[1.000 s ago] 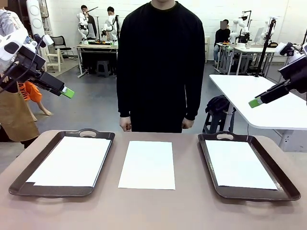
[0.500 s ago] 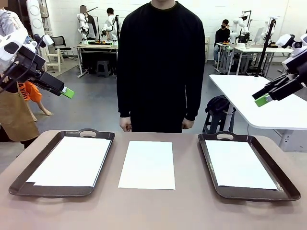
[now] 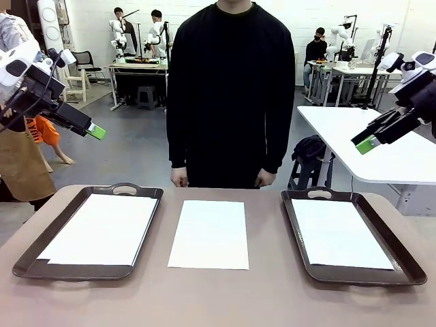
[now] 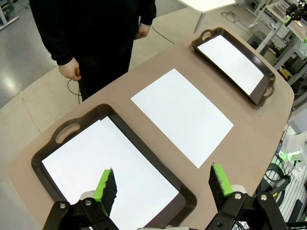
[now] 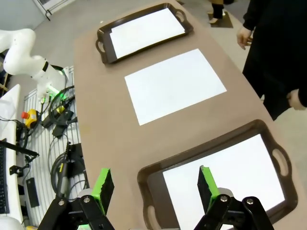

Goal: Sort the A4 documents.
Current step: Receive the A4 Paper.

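1. We take the loose middle sheet [image 3: 209, 234] as our landmark; it lies flat on the brown surface [image 3: 225, 300], between the two dark trays.
2. To the left of this sheet stands the left tray [image 3: 24, 259], and a white A4 sheet [image 3: 102, 228] lies inside it. We cannot tell if it is one sheet or several.
3. To the right of the middle sheet stands the right tray [image 3: 409, 262], also with a white sheet [image 3: 339, 234] inside.
4. The left gripper [image 4: 163, 184] hangs high above and left of the middle sheet; its jaws are wide apart and hold nothing.
5. The right gripper [image 5: 153, 184] hangs high above and right of it; its jaws are also wide apart and empty.
6. The person [image 3: 228, 88] stands behind the middle sheet, hands down.
7. We judge that the sorting is partly done: two trays are filled, and the middle sheet is left to be placed.
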